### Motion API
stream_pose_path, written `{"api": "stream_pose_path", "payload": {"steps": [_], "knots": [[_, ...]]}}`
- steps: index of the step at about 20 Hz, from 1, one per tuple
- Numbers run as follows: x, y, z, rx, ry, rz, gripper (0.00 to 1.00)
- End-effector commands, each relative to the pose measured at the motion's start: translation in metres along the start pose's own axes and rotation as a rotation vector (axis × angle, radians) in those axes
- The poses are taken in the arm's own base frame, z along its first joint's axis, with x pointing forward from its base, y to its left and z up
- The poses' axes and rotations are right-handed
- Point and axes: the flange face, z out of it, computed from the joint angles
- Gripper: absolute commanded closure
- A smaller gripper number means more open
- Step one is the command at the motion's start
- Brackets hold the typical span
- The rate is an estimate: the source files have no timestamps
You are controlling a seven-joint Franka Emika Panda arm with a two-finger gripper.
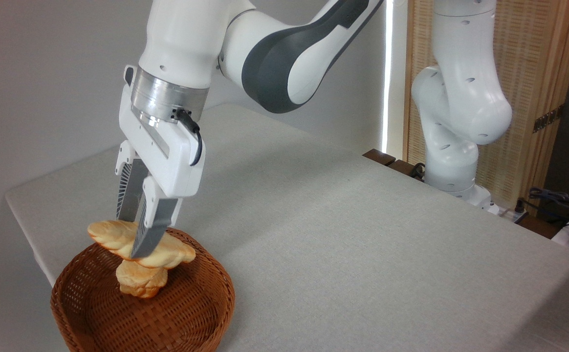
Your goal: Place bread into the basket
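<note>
The bread (174, 254) is a long golden pastry with a lumpy top. It hangs roughly level just over the basket (221, 293), a round reddish-brown wicker one at the table's near left corner. My gripper (135, 239) comes down from above and is opening around the bread's middle, with one grey ribbed finger (150, 230) in front of it. The bread's left end (101, 230) reaches past the basket's far rim. Under the bread, a smaller puffy golden bun (140, 283) stands inside the basket, touching or nearly touching the bread.
The grey cloth-covered table (343, 234) stretches to the right and back. The arm's white base (453, 161) stands at the table's far right edge, with cables (558, 200) beside it. The basket sits close to the table's left edge.
</note>
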Motion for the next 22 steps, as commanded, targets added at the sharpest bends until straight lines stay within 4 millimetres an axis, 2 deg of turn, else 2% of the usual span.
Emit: {"api": "stream_pose_path", "payload": {"steps": [1,8,14,19,22], "knots": [[0.003,-0.003,0.003,0.008,0.012,-0.029,0.0],[0.003,-0.002,-0.001,0.002,0.013,-0.031,0.0],[-0.003,0.01,-0.026,-0.095,-0.069,-0.144,0.0],[0.002,0.012,-0.062,-0.141,-0.215,-0.17,0.0],[-0.004,0.017,-0.063,-0.173,-0.295,-0.174,0.0]]}}
